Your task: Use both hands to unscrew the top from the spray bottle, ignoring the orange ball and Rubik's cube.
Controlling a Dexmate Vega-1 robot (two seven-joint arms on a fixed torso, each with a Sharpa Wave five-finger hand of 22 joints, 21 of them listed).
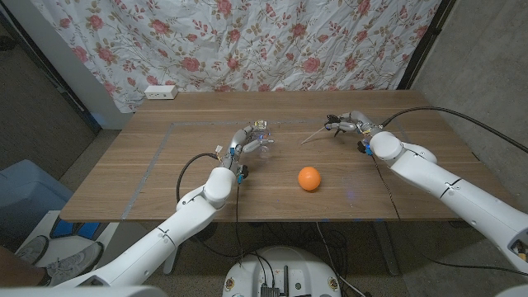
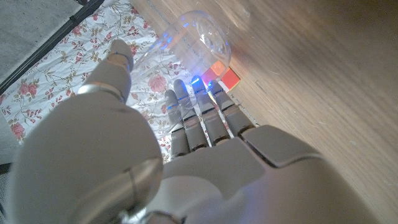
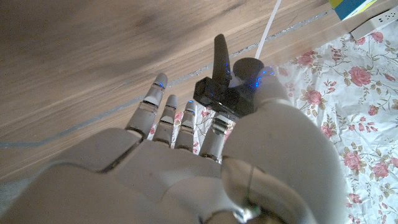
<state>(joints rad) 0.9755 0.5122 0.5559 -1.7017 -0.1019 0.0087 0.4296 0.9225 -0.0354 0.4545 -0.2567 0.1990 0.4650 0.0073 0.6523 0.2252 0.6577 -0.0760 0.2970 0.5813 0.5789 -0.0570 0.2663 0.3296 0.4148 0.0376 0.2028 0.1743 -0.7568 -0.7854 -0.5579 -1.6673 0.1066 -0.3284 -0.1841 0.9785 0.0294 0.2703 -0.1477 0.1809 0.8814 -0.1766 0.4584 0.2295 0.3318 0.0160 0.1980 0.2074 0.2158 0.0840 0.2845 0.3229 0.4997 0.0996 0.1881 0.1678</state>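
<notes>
My left hand [image 1: 246, 145] holds the clear spray bottle [image 1: 262, 129] left of the table's middle; in the left wrist view the bottle [image 2: 200, 36] sits between the thumb and fingers of that hand [image 2: 186, 155]. My right hand [image 1: 353, 126] grips the black spray top [image 1: 334, 124] off to the right, apart from the bottle. Its thin white tube [image 1: 312, 137] slants down toward the table. The right wrist view shows the top [image 3: 225, 84] in that hand [image 3: 205, 155]. The orange ball [image 1: 308, 178] lies nearer the front edge. The Rubik's cube [image 2: 222, 74] lies just past my left fingers.
A white power strip [image 1: 161, 91] lies at the table's far left edge, below the floral curtain [image 1: 247, 41]. Faint tape lines [image 1: 165, 148] mark a rectangle on the wooden table [image 1: 148, 190]. A blue bin [image 1: 25, 194] stands on the floor at the left.
</notes>
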